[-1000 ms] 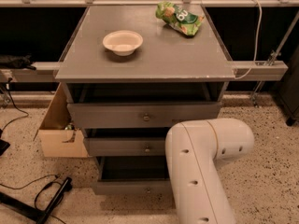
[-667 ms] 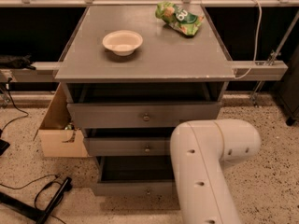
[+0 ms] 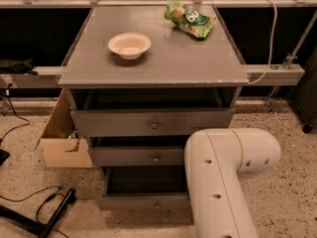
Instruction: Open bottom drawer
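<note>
Below the worktop's (image 3: 173, 63) near edge, the bottom drawer (image 3: 133, 201) sits lowest of three, pulled out with its dark inside showing.
Its small round knob is at the centre of the front, just left of the white robot arm (image 3: 223, 177), which covers the drawer's right end; the gripper itself is out of view, so its state cannot be told. On the worktop, a white bowl (image 3: 129, 45) rests toward the left edge and a green snack bag (image 3: 189, 19) lies at the far right corner.
</note>
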`<state>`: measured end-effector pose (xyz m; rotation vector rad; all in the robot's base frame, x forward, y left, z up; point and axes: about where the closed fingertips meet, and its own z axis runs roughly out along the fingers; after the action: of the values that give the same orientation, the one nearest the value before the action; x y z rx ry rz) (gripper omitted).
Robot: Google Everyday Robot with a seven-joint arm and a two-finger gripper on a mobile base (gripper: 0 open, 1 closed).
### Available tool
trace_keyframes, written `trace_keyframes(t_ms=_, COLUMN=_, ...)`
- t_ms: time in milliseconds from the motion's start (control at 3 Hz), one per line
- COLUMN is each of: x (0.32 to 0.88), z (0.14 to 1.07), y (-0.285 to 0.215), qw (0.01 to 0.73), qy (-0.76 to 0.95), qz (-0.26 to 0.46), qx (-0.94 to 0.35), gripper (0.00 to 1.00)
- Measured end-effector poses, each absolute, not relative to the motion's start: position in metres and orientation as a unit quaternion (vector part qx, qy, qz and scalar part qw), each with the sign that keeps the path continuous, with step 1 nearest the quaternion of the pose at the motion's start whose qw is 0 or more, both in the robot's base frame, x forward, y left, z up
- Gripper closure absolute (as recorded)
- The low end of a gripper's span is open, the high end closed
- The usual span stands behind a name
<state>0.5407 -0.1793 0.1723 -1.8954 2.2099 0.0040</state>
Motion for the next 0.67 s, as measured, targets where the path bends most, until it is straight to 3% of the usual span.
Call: trace_keyframes(t_ms=667, x=0.5240, z=0.1751, y=-0.1864, qw=0.114, qy=0.761, qz=0.012, qx=-0.638, gripper=1.00)
